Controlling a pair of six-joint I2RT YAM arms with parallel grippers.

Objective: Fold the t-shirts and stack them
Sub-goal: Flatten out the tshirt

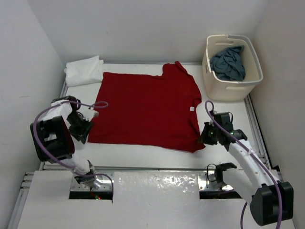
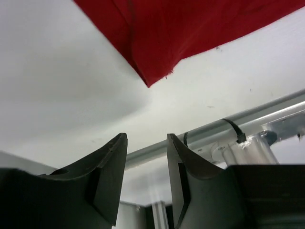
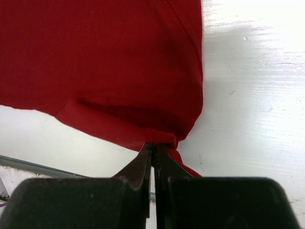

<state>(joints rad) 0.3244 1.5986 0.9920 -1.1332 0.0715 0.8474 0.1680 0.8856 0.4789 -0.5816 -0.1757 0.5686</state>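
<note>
R tool (image 3: 153, 145) clamped on a corner of the red t-shirt (image 3: 105, 62); L tool (image 2: 147, 138) open, holding nothing.

In the R wrist view we see its 2 fingers pressed together w/ a pinch of red hem btwn them, at the shirt's near right corner; the cloth bunches into a small fold just above the tips. On the L we see the fingers parted w/ nothing btwn them, over the white counter (image 2: 57, 95); the shirt's near left corner lies beyond the tips, not touching. From above, the red t-shirt is spread flat across the middle of the counter. We note the white t-shirt (image 1: 85, 70) folded at the far left corner, just beside the red one, and the blue-grey t-shirt (image 1: 228, 63) heaped inside the cream basket (image 1: 236, 89) at far right.
</note>
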